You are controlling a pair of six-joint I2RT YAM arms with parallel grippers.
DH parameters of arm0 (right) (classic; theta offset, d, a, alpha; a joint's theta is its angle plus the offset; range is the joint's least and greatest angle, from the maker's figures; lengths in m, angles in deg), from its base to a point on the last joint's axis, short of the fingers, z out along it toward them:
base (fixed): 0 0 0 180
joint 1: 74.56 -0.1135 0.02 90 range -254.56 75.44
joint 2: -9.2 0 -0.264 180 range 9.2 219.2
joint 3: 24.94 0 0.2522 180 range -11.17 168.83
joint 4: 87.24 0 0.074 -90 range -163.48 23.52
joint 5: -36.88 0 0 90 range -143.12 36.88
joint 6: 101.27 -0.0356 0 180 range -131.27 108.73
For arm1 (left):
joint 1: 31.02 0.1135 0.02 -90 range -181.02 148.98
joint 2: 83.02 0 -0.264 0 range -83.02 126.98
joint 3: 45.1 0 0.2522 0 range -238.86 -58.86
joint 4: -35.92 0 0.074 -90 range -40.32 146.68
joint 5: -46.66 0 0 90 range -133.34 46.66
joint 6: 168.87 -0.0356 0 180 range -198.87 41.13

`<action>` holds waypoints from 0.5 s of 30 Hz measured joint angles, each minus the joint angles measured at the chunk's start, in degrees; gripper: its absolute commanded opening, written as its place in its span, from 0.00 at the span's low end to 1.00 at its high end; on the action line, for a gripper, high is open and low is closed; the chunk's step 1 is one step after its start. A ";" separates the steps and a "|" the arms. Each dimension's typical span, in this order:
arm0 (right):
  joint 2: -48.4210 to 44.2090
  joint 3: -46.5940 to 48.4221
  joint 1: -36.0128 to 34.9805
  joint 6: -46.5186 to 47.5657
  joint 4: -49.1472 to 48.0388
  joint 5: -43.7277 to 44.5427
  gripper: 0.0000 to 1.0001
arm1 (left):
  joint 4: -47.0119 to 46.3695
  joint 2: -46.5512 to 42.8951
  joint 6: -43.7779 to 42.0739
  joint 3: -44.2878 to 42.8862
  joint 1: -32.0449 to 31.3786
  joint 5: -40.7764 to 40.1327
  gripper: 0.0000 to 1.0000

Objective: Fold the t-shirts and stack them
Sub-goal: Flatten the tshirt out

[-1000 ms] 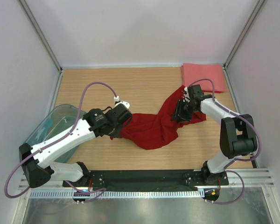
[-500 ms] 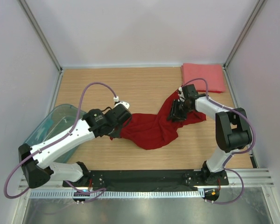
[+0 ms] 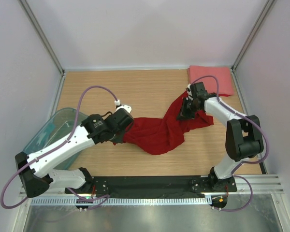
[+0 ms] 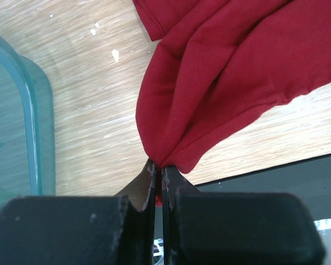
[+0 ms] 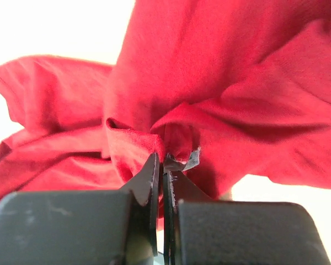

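The dark red t-shirt [image 3: 159, 133] lies crumpled in the middle of the wooden table, stretched between both arms. My left gripper [image 3: 122, 137] is shut on its left end; in the left wrist view the cloth [image 4: 220, 72] bunches out from between the closed fingertips [image 4: 159, 165]. My right gripper [image 3: 184, 112] is shut on the shirt's upper right part; in the right wrist view red cloth [image 5: 209, 83] and a small grey label are pinched at the tips [image 5: 162, 163]. The salmon-pink t-shirt [image 3: 210, 79] lies folded to a rectangle at the back right corner.
A translucent teal plastic bin [image 3: 48, 133] stands at the left edge of the table, under my left arm; its rim shows in the left wrist view [image 4: 22, 110]. White walls enclose the table on three sides. A black rail [image 3: 150, 183] runs along the near edge.
The right gripper has shifted slightly back and up and closed on the shirt. The left gripper has barely moved, still holding the cloth.
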 measured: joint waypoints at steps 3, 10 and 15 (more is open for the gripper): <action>-2.36 5.16 -0.04 -0.39 5.40 4.17 0.01 | 0.02 -1.22 0.92 0.00 0.00 -0.74 0.00; -11.52 19.50 -0.09 -2.80 15.52 18.12 0.01 | -0.33 -2.95 2.43 0.96 0.00 -0.55 0.00; -18.82 26.32 -0.09 -6.03 23.41 26.29 0.01 | -3.32 -2.34 2.47 6.84 -0.02 5.18 0.05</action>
